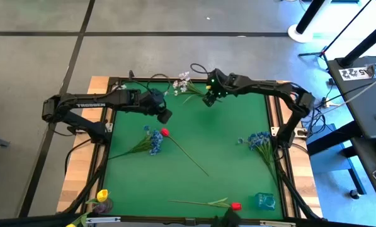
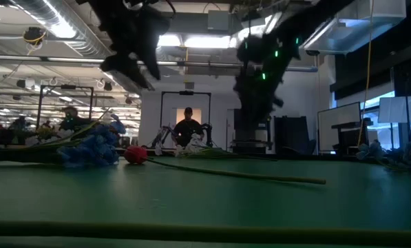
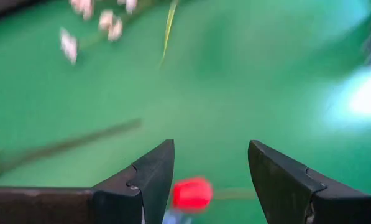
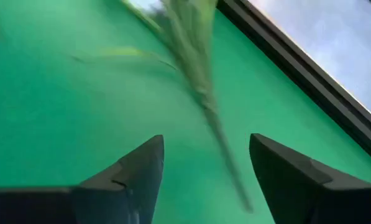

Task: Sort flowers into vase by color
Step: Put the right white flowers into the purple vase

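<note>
My left gripper (image 1: 165,116) hangs open above the green table; the head of a red tulip (image 1: 164,132) shows just below and between its fingers (image 3: 191,193). That tulip's long stem runs toward the table's near right, and a blue cluster (image 1: 153,140) lies beside its head. My right gripper (image 1: 208,101) is open near the far edge, over the green stem (image 4: 204,99) of the white spray (image 1: 182,82), with a finger on either side of the stem. A second blue cluster (image 1: 258,140) lies at the right and another red tulip (image 1: 235,205) by the near edge.
Yellow tulips (image 1: 102,195) stand in a vase at the near left corner. A teal vase (image 1: 265,200) sits at the near right corner. A dark raised frame (image 1: 273,113) borders the table. In the low view a person (image 2: 188,127) stands in the room behind.
</note>
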You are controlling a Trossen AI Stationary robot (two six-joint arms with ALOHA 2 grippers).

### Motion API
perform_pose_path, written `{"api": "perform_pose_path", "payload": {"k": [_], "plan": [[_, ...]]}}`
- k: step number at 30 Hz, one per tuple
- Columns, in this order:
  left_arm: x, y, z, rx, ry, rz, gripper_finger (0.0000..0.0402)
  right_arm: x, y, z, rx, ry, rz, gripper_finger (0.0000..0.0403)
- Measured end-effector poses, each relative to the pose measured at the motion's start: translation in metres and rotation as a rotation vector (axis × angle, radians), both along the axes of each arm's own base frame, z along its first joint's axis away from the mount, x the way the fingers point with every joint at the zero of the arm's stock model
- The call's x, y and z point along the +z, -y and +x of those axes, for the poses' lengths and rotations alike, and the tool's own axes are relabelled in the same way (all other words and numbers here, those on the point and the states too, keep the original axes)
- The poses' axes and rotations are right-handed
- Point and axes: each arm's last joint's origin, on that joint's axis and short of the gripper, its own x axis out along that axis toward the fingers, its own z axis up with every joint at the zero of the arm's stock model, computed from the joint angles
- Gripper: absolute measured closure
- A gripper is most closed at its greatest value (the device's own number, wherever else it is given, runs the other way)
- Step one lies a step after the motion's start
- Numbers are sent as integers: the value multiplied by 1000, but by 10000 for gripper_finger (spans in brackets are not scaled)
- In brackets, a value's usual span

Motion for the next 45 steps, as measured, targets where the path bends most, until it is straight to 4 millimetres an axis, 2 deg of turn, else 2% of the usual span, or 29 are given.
{"api": "perform_pose_path", "payload": {"k": [3,6,10,14,22,28,35,39,42,45], "plan": [[8,-11,7,8,103,81,202,-27,18,-8,41,-103,3,192],[15,-25,9,18,143,201,202,-42,30,-12,63,-132,37,215],[18,-41,5,68,151,250,202,-62,33,-10,107,-114,156,249],[17,-49,0,63,121,251,202,-68,27,-2,190,-63,211,278],[17,-51,-1,81,127,258,202,-73,23,4,208,-155,91,316],[23,-49,-2,80,155,268,202,-82,16,3,211,-249,117,388],[33,-40,-9,117,181,312,202,-62,-6,17,277,-306,116,390],[42,-26,-9,125,219,352,202,-29,-24,34,336,-278,93,395],[45,-12,-4,98,246,370,202,-18,-40,40,335,-283,197,387],[48,5,2,70,300,370,202,-13,-53,44,196,-222,355,385]]}}
